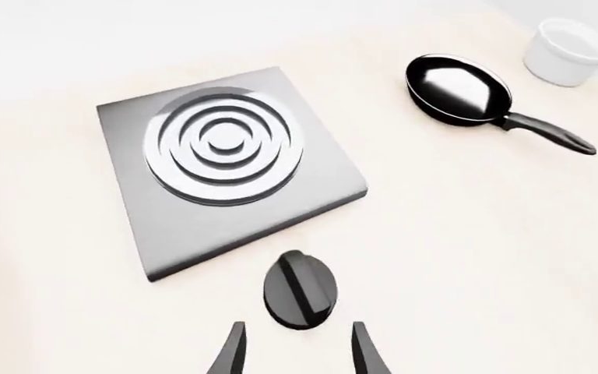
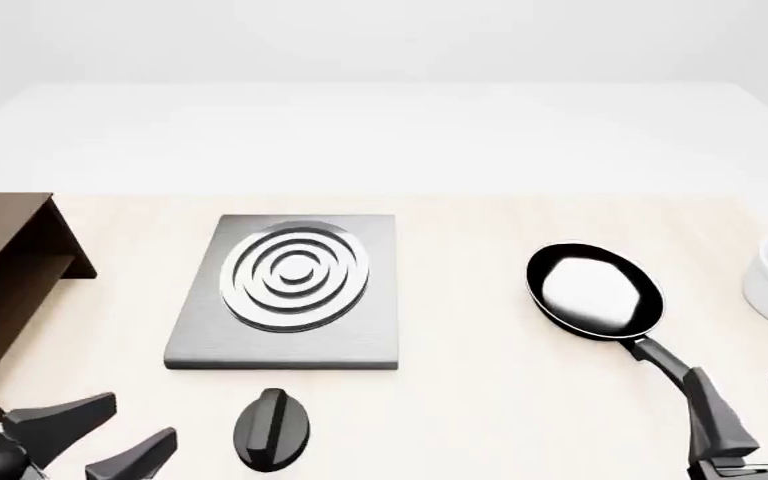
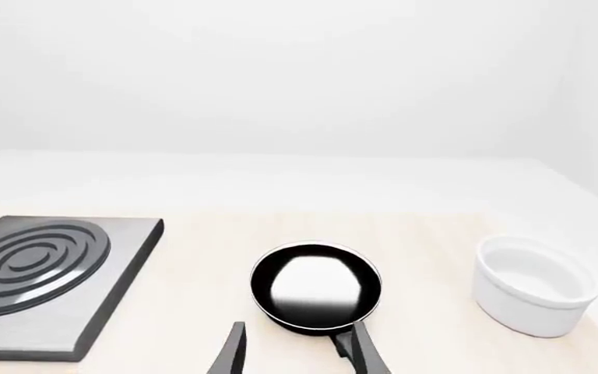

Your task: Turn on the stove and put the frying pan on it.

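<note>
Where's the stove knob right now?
In the front view, the knob lies on the table just in front of the stove plate, right of the open left gripper.

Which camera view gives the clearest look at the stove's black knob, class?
The left wrist view: the knob sits whole and large, just ahead of the open left end effector, near the stove plate. The front view shows it smaller, near its bottom edge. The right wrist view misses it entirely.
</note>
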Controlling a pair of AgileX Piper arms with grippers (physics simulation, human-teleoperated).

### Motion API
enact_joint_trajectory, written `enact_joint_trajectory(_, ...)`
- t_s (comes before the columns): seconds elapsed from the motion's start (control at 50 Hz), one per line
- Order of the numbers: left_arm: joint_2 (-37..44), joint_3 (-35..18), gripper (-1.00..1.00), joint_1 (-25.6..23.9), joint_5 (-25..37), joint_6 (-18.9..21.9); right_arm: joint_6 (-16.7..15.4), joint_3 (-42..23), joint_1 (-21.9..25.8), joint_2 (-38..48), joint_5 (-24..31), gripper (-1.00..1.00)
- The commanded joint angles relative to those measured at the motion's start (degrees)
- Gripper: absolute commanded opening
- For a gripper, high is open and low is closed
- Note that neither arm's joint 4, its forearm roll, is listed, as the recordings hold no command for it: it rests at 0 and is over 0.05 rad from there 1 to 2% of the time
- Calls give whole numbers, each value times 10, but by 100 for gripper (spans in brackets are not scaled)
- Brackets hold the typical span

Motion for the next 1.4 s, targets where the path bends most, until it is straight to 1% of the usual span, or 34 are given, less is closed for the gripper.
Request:
enact_joint_trajectory(0.02, 59, 39, 100, -43, -60, -14, -2, 0, 0, 6, -4, 100)
enact_joint_trajectory(0.04, 64, 43, 100, -40, -65, -7, -3, 0, 0, 6, -5, 100)
enact_joint_trajectory(0.08, 74, 48, 100, -42, -75, -8, -2, 0, 0, 5, -4, 100)
enact_joint_trajectory(0.1, 83, 56, 100, -49, -90, -14, -2, 0, -1, 6, -5, 100)
enact_joint_trajectory(0.12, 101, 65, 100, -51, -110, -12, -2, 0, 0, 6, -5, 100)
enact_joint_trajectory(0.16, 102, 65, 100, -51, -111, -12, -2, 0, 0, 7, -5, 100)
enact_joint_trajectory(0.18, 109, 72, 100, -54, -124, -15, -3, 0, 0, 5, -4, 100)
enact_joint_trajectory(0.22, 122, 80, 100, -44, -137, -2, -3, 0, 0, 7, -5, 100)
enact_joint_trajectory(0.28, 146, 95, 100, -51, -171, -10, -4, 0, 0, 8, -6, 100)
enact_joint_trajectory(0.38, 174, 106, 100, -55, -205, -11, -4, 0, 0, 12, -10, 100)
enact_joint_trajectory(0.52, 237, 128, 100, -63, -277, -13, -6, 1, 2, 17, -14, 100)
enact_joint_trajectory(0.54, 238, 128, 100, -63, -278, -13, -6, 1, 2, 17, -14, 100)
enact_joint_trajectory(0.56, 252, 133, 100, -64, -296, -13, -6, 1, 1, 17, -14, 100)
enact_joint_trajectory(0.62, 272, 138, 100, -61, -315, -11, -7, 1, 1, 19, -15, 100)
enact_joint_trajectory(0.74, 315, 144, 100, -61, -359, -7, -7, 1, 1, 16, -13, 100)
enact_joint_trajectory(0.94, 371, 149, 100, -72, -418, -11, -7, 1, 1, 13, -9, 100)
enact_joint_trajectory(1.4, 519, 133, 100, -107, -546, -17, -9, 1, 2, 10, -4, 100)
